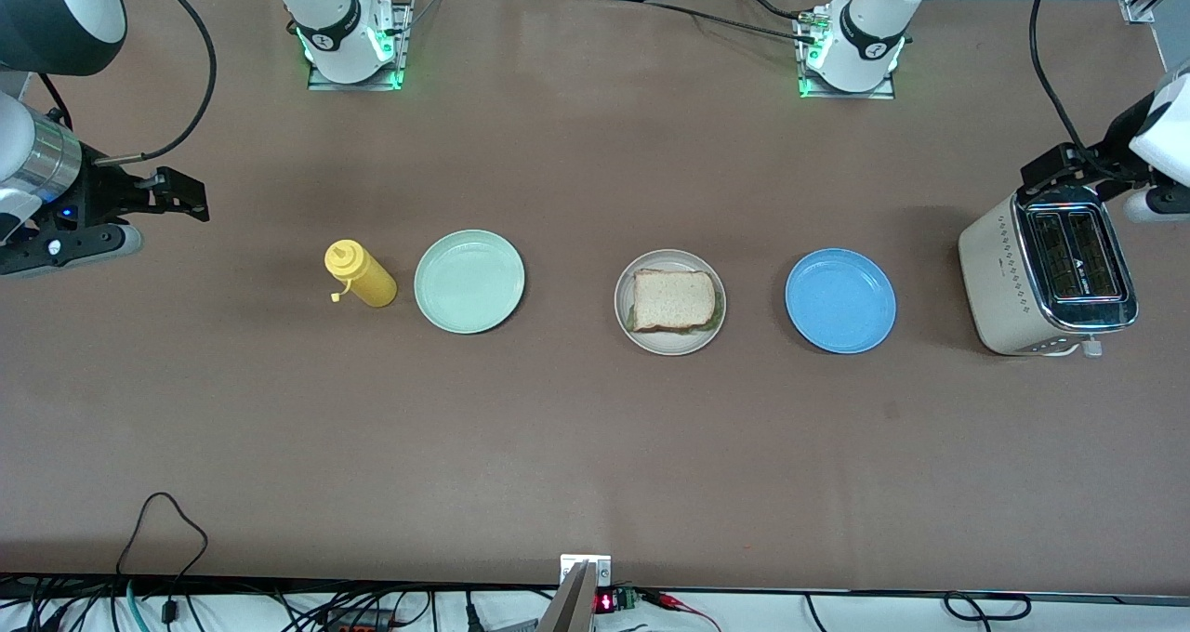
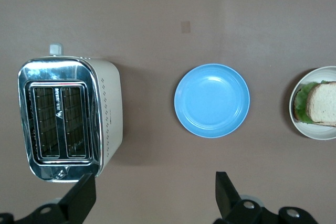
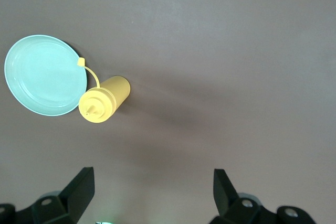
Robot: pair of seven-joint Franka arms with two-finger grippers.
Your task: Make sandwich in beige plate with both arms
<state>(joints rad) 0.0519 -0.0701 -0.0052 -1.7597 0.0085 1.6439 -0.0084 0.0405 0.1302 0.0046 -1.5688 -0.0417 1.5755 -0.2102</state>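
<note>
Sandwich (image 1: 673, 300) lies flat on beige plate (image 1: 669, 344), long axis along the table.

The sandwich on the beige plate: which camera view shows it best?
The front view: the sandwich lies whole on the beige plate. The left wrist view cuts it at the picture's edge; the right wrist view misses it.

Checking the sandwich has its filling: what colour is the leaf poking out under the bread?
Green: the lettuce shows beside the bread, best in the left wrist view.
</note>
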